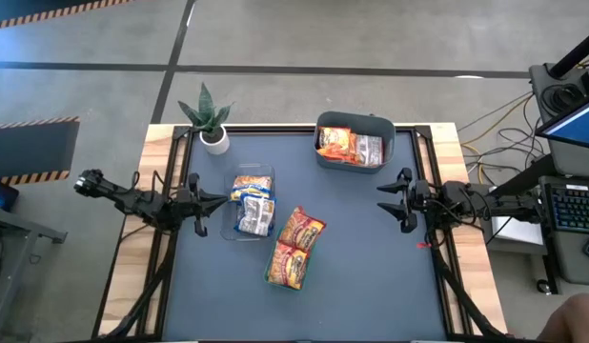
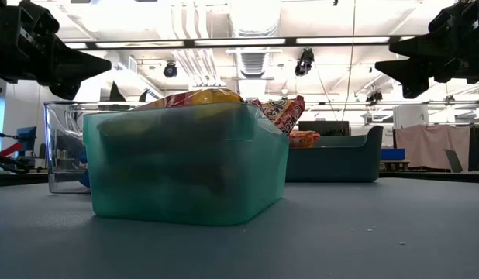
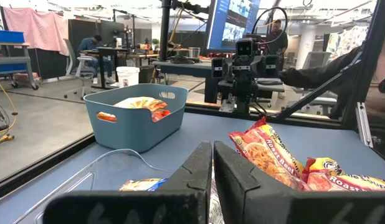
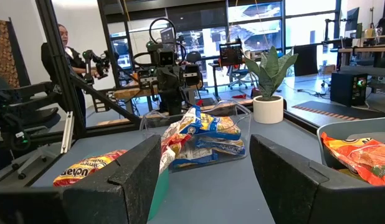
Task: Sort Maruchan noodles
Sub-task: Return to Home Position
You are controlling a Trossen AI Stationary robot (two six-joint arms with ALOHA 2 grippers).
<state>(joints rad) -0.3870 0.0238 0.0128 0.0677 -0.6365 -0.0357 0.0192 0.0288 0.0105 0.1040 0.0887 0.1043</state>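
Orange-red noodle packets point(image 1: 296, 250) lie heaped in a green tray point(image 2: 185, 167) at the table's middle. Blue-and-yellow packets point(image 1: 252, 202) fill a clear bin point(image 4: 205, 134) to its left. Orange-red and silver packets point(image 1: 350, 146) lie in the grey-blue bin point(image 1: 355, 124) at the far side. My left gripper point(image 1: 218, 200) is shut and empty, level above the table just left of the clear bin; it also shows in the left wrist view point(image 3: 212, 163). My right gripper point(image 1: 382, 200) is open and empty above the table's right part, pointing left; it also shows in the right wrist view point(image 4: 205, 171).
A potted plant point(image 1: 211, 119) stands at the far left corner. Bare dark table top lies along the near edge and between the green tray and my right gripper. A person point(image 4: 60, 43) stands beyond the table's left side; other people point(image 3: 276, 31) show in the room.
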